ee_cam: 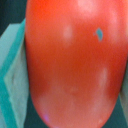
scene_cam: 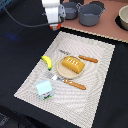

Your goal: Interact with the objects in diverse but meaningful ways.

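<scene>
The tool [scene_cam: 56,25] sits in the upper middle of the exterior view, at the far corner of the placemat [scene_cam: 30,82]. A bit of red shows at its tip, and the wrist view is almost filled by an elongated red object with a rounded end and a small blue-grey fleck on its surface; the tool appears to be grasping the object, though its fingers cannot be seen clearly.

Below the tool, near the middle of the frame, a golden scored bread loaf [scene_cam: 72,63] lies on a tan round plate [scene_cam: 64,73]. A small yellow banana [scene_cam: 47,62] rests just beside the plate on its left. A white-and-light-blue cube carton [scene_cam: 44,89] stands at the lower left of the placemat, close to the fork's tines. Any printing on it is too blurred to read.

A wooden-handled knife [scene_cam: 88,59] lies upper right of the plate, and a wooden-handled fork [scene_cam: 70,82] lies below it.

The striped placemat covers a black desk [scene_cam: 15,55]. Two grey pots [scene_cam: 90,14] stand on a brown surface along the top edge. The placemat's right edge and near corner are open.
</scene>
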